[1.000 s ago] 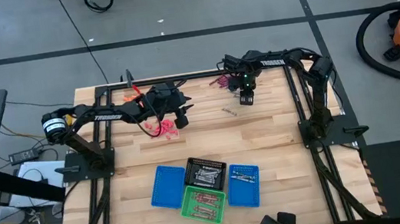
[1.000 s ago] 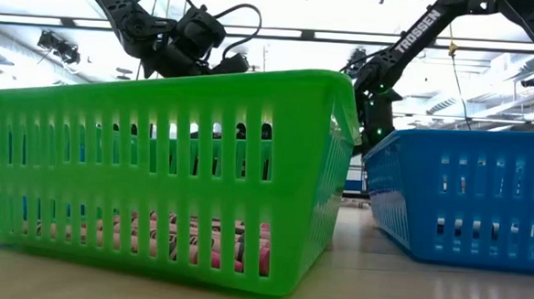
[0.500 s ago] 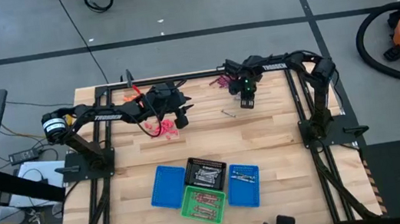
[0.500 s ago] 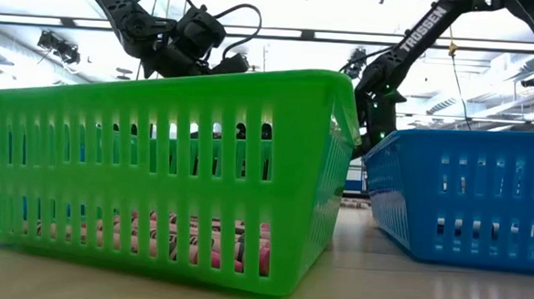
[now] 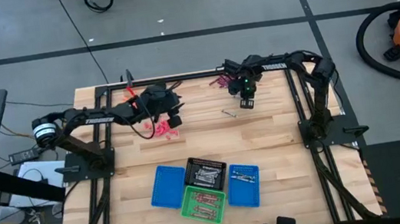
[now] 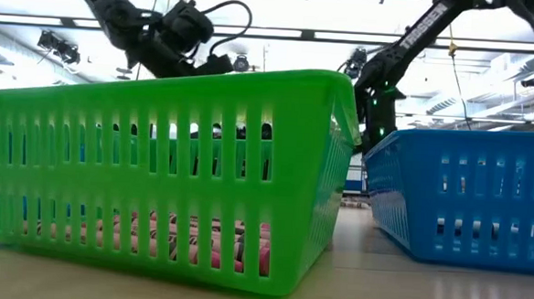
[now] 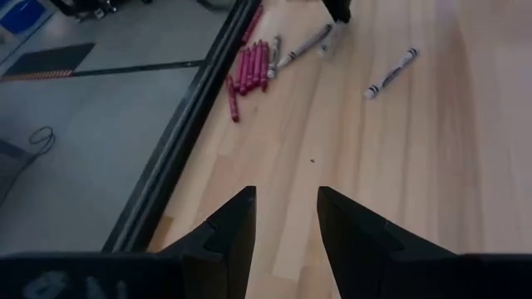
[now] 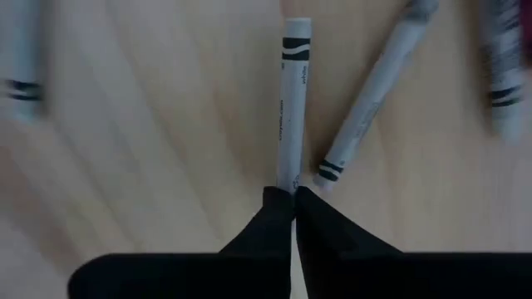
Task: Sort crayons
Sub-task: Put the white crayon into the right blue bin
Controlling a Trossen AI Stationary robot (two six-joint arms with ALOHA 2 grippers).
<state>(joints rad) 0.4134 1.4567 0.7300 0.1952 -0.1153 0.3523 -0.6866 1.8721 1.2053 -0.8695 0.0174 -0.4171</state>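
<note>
- Across the wooden table (image 5: 264, 130), seen from above, the biggest things were four mesh baskets clustered near the front edge: two blue, a black one (image 5: 206, 172) and a green one (image 5: 203, 203), with sorted crayons lying in the green and black ones
- Next in size, the left arm had swung since a second earlier; its gripper (image 7: 285, 218) now sat further toward the table's left rear, above the reddish crayon pile (image 5: 162, 128), jaws a narrow gap apart and empty
- Over at the rear right, the right gripper (image 8: 294, 208) had stayed nearly in place, its jaws pinched on the end of a silvery-grey crayon (image 8: 293, 108) lying flat on the wood, with another grey one just beside it
- A lone grey crayon (image 5: 227, 111) lay apart between the two arms
- Smallest, each crayon looked light, stiff and paper-wrapped, likely to roll or snap if squeezed hard; a hold nearer mid-length would probably tip less than the present end pinch
</note>
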